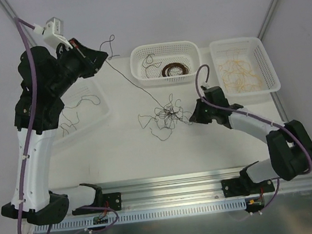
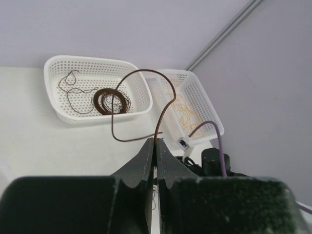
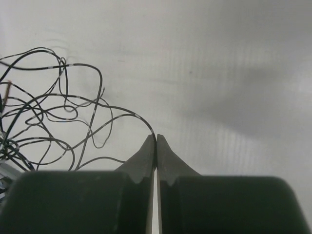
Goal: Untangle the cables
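Top external: left arm (image 1: 35, 145) overhangs left basket (image 1: 100, 110); cables (image 1: 165, 117) lie near middle basket (image 1: 136, 68).

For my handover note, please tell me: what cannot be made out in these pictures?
- Top view: the left arm covers much of the clear tray.
- Right wrist view: the cable clump is cut off by the left edge.
- Left wrist view: the left hand hides the clump with its own body.
- Top view: strands too thin to trace to the right hand.
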